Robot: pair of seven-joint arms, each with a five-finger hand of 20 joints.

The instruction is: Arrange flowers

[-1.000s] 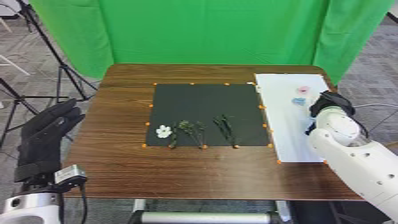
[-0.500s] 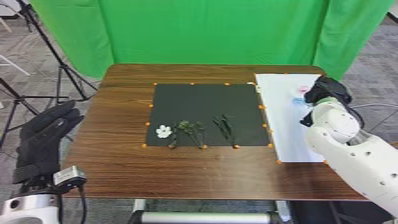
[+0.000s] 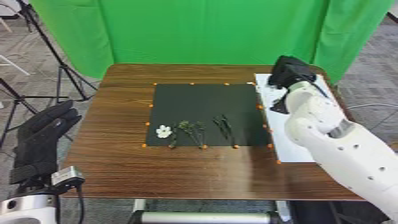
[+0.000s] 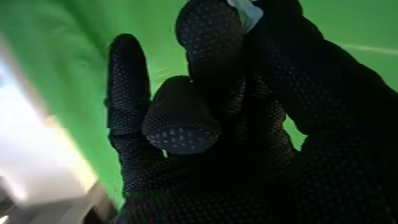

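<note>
Tabletop (image 3: 178,175) spans the lower middle of the head view, and nearest, at the left of the frame, the left hand (image 3: 35,132) waits beside it, fingers relaxed and holding nothing. It poses little risk unless it swings in over the flowers.

Just below the middle of the frame, on the lower part of the dark mat (image 3: 204,102), lie the white flower (image 3: 163,131), the green sprigs (image 3: 189,127) and the darker stems (image 3: 224,127). They look light and thin and lie close together, so a low sweep or a dragging glove could push one out of place or tangle the stems.

Farther off, toward the upper right, the right hand (image 3: 289,75) is over the far part of the white sheet (image 3: 289,150). The right wrist view shows it partly closed, with a small pale piece (image 4: 246,14), probably a flower, pinched near its fingertips. The hold looks slight: loosen it early and the piece could drop short of the mat; squeeze harder and the petals may crush. Soft material might also cling to the glove when let go, landing crooked or being carried away again. Coming down too fast could knock the white flower or the sprigs. The green curtain (image 3: 204,35) hangs behind, beyond the table.
</note>
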